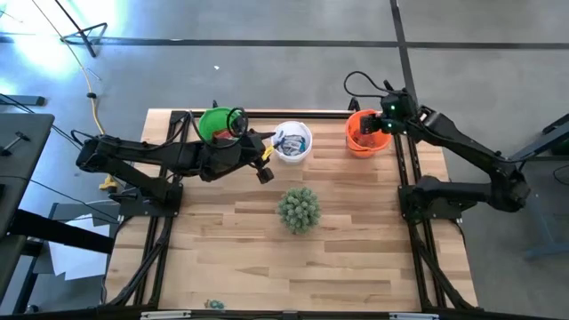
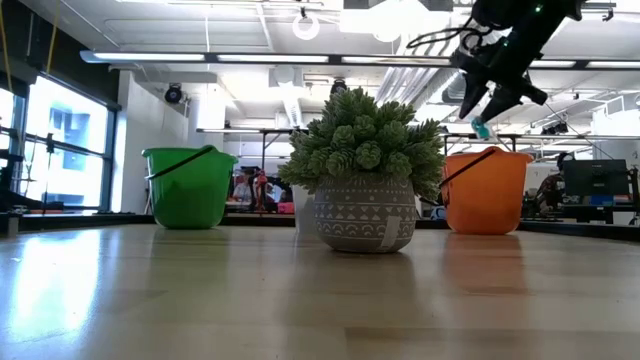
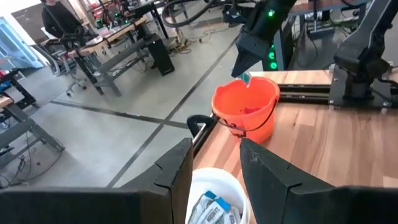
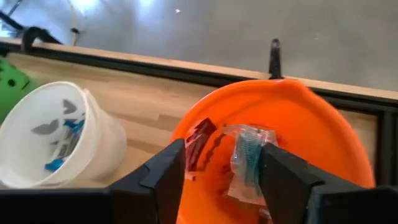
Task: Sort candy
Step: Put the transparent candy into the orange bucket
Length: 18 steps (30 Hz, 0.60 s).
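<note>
My right gripper [image 4: 224,150] is open above the orange cup [image 1: 361,140] at the table's far right. A light blue-and-white candy [image 4: 248,159] shows between its fingertips, just above the cup's rim in the low view [image 2: 481,128]. A red candy [image 4: 199,145] lies inside the orange cup. My left gripper [image 3: 214,154] is open high above the left edge of the white cup [image 3: 217,180], which holds blue-and-white candies [image 3: 213,208]. A green cup [image 1: 216,123] stands on the table left of the white one. My right gripper's fingers stand apart on either side of the blue-and-white candy [image 2: 481,128], which is just below the fingertips and over the orange cup's mouth. Whether a finger touches the candy, I cannot tell.
A spiky green plant in a patterned grey pot [image 1: 299,209] stands mid-table, nearer than the three cups. A few small things [image 1: 212,304] lie at the table's near edge. Black frame rails run along both sides of the wooden table top [image 1: 356,258].
</note>
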Tool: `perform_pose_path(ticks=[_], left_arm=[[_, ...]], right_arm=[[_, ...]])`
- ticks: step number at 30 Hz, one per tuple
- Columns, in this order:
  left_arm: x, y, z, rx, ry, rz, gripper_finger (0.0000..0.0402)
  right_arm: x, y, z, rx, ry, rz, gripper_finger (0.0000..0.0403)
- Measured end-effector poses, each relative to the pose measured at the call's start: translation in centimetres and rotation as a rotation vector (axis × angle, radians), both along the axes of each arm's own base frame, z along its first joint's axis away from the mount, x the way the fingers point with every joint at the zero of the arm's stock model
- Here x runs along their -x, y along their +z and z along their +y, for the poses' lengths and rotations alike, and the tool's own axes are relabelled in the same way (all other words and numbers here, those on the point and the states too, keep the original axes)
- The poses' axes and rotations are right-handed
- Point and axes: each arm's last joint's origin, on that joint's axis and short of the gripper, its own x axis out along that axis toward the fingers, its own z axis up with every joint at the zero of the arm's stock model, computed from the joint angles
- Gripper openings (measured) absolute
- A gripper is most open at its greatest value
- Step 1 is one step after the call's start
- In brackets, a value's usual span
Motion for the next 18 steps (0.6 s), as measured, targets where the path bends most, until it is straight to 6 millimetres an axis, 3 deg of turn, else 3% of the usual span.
perform_pose_path(ticks=[8, 11, 13, 18], left_arm=[[0.1, -0.2, 0.0, 0.004, 0.001, 0.017, 0.0122], [0.1, -0.3, -0.1, 0.018, 0.003, 0.018, 0.0122], [0.1, -0.4, -0.2, 0.033, 0.005, 0.017, 0.0122], [0.2, -0.4, -0.4, 0.035, -0.004, 0.021, 0.0122]], right_arm=[[0.2, -0.2, 0.0, 0.016, -0.026, 0.051, 0.0194], [0.6, -1.0, -0.2, 0.026, -0.017, 0.224, 0.0194], [0.6, -1.3, -0.3, -0.045, -0.058, 0.155, 0.0194], [0.2, -1.1, -0.9, 0.085, 0.192, 0.287, 0.0193]])
